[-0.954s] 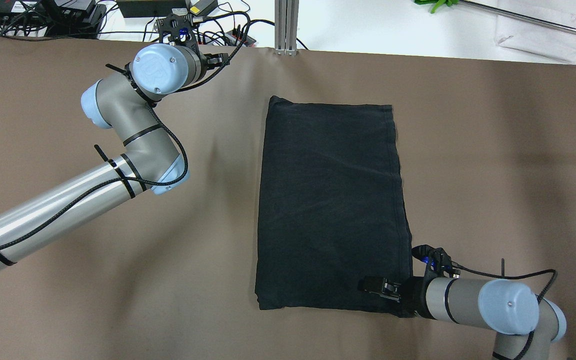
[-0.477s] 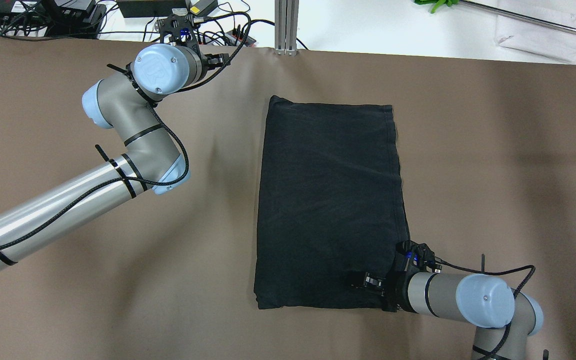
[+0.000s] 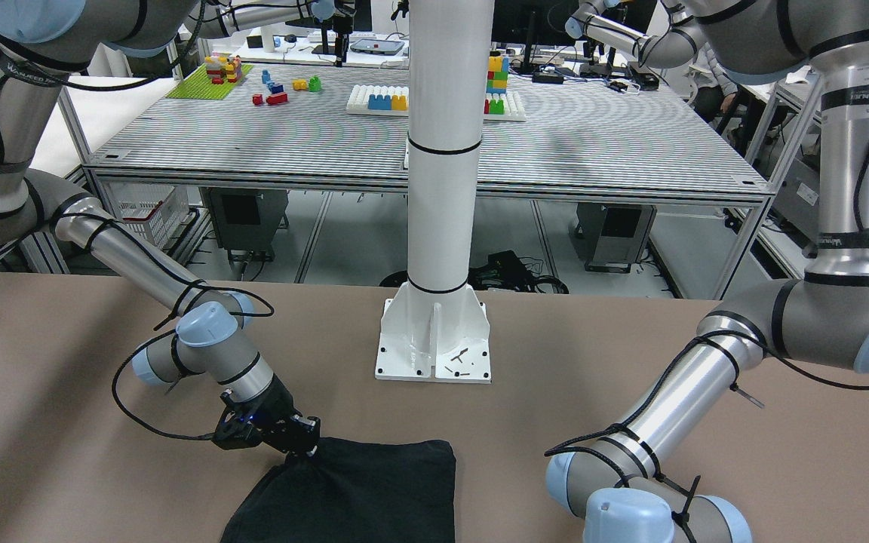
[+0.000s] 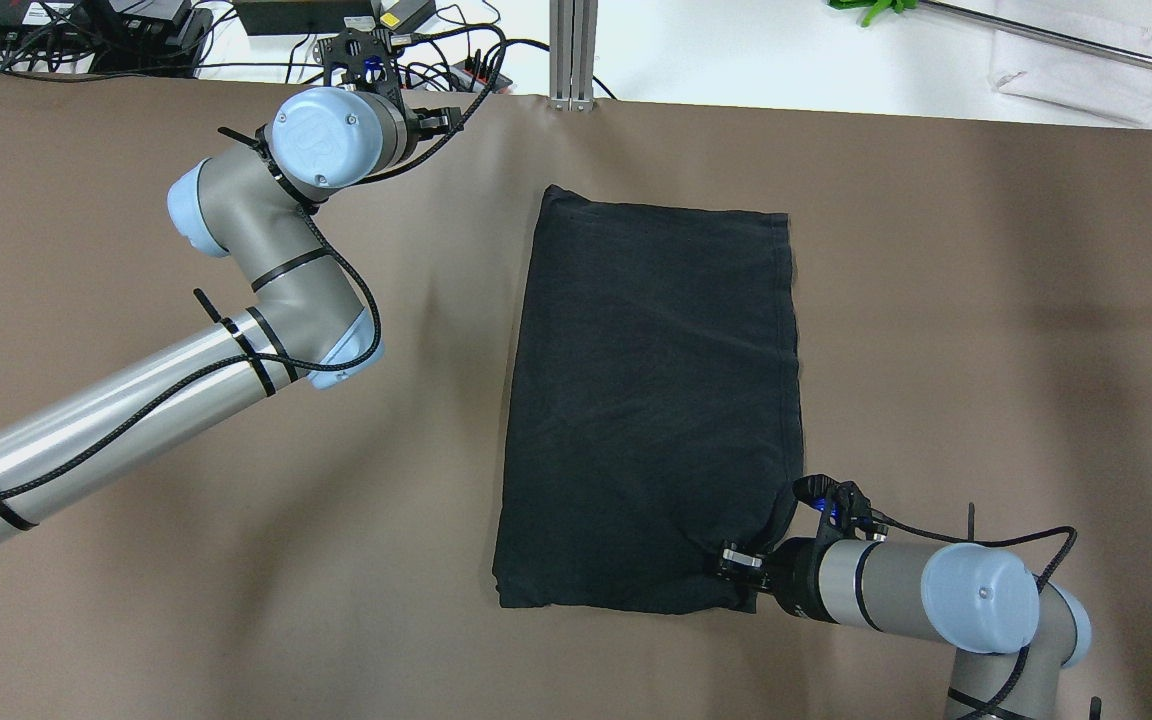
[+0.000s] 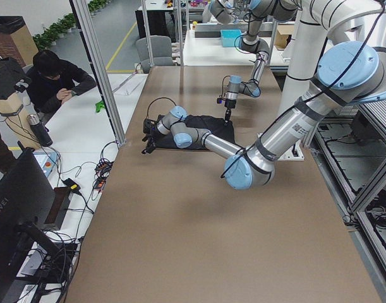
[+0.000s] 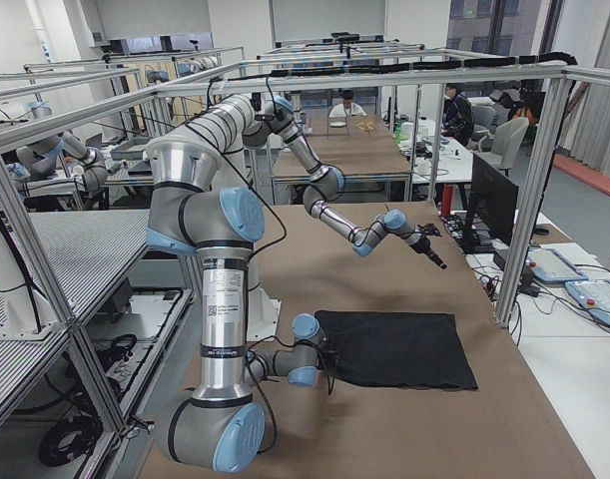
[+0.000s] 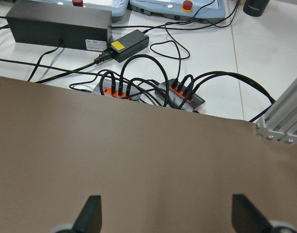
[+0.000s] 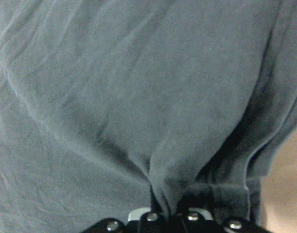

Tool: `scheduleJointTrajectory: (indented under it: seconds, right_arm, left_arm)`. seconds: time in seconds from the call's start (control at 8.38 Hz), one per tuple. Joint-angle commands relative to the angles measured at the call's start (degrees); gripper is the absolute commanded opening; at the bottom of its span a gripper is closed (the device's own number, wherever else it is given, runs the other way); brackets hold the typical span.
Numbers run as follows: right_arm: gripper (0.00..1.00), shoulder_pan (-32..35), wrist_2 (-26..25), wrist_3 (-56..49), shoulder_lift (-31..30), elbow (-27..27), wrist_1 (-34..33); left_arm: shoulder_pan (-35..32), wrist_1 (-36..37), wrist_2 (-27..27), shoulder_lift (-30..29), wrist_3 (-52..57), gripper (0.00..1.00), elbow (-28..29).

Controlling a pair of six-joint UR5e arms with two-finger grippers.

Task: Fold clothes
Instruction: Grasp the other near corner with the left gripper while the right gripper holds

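Pinching garment corner: right pincer | garment: black flat rectangle, puckered at grip | left pincer: wide

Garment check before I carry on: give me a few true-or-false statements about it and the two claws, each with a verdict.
1. The right claw is shut on the garment at its corner nearest the robot, on the robot's right. True.
2. The left claw grips the garment's far edge. False: it is open over bare table near the far edge, apart from the garment.
3. The garment lies on the table as a rough rectangle, bunched only where the right claw pinches it. True.
4. The garment covers the white pillar at its base. False: it lies on the table apart from the base, with bare table between them.
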Motion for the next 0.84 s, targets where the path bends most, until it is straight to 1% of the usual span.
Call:
scheduleJointTrajectory:
  seconds: [0.0,0.12,0.24,0.36,0.48,0.6,0.72]
  right_arm:
    - [0.0,0.22,0.21,-0.16,0.22,0.9,0.07]
    - [0.0,0.31,0.12,-0.16,0.22,0.99,0.07]
    - [0.0,0.39,-0.05,-0.16,0.3,0.99,0.07]
    - [0.0,0.39,-0.32,-0.16,0.22,1.86,0.07]
    - [0.0,1.26,0.03,-0.25,0.22,2.05,0.07]
    - [0.0,1.71,0.12,-0.25,0.04,2.14,0.16]
    - [0.0,1.71,-0.4,-0.25,0.13,3.01,0.16]
  left_arm:
    - [-0.32,-0.23,-5.25,-0.26,-0.22,0.95,-0.84]
    - [-0.59,-0.49,-15.39,0.35,-3.62,0.94,-3.89]
    - [-0.59,-0.58,-22.46,2.27,-10.18,0.94,-9.14]
    - [-0.07,-0.5,-24.96,4.81,-15.9,0.95,-15.02]
    - [2.55,0.2,-24.99,8.41,-19.7,0.95,-21.61]
    - [5.53,1.16,-24.12,12.36,-21.05,0.95,-27.24]
    - [8.17,0.83,-23.67,16.14,-23.32,0.95,-31.91]
